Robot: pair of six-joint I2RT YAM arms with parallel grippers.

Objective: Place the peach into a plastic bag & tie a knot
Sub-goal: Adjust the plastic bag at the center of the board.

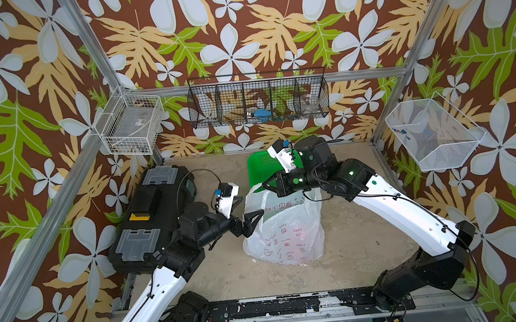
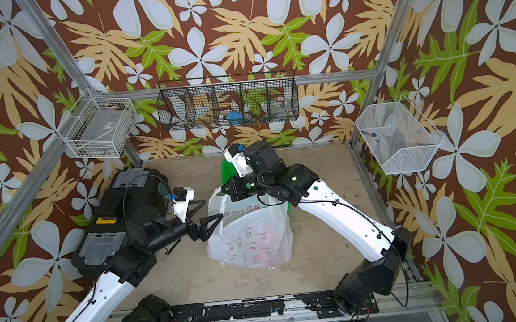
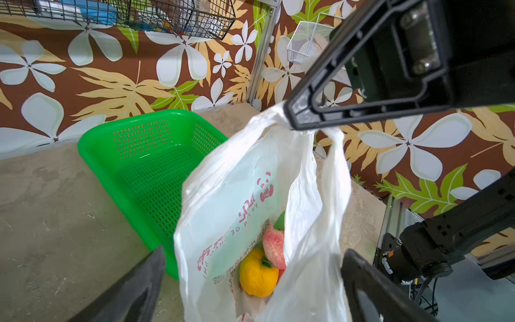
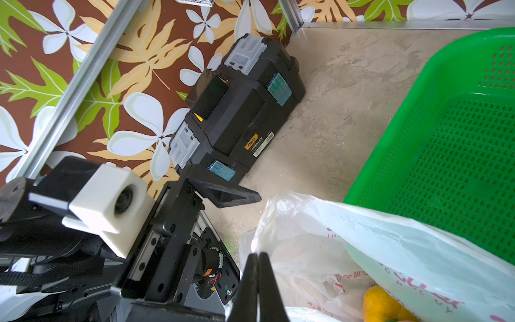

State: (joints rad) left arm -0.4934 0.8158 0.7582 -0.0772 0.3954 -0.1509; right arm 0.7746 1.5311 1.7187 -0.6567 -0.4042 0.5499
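The white plastic bag (image 1: 284,230) (image 2: 251,236) stands on the table's middle with its mouth open. In the left wrist view the pink peach (image 3: 274,245) lies inside the plastic bag (image 3: 228,200), against a yellow fruit (image 3: 257,274). My right gripper (image 1: 264,185) (image 4: 258,255) is shut on the bag's bunched handles and holds them up at the far side. My left gripper (image 1: 249,206) (image 3: 254,252) is open at the bag's left side, a finger on either side of the loose plastic, gripping nothing. No knot is in view.
A green perforated basket (image 1: 258,165) (image 3: 92,145) sits right behind the bag. A black toolbox (image 1: 152,217) (image 4: 239,111) fills the left side of the table. Wire baskets (image 1: 259,103) hang on the back and side walls.
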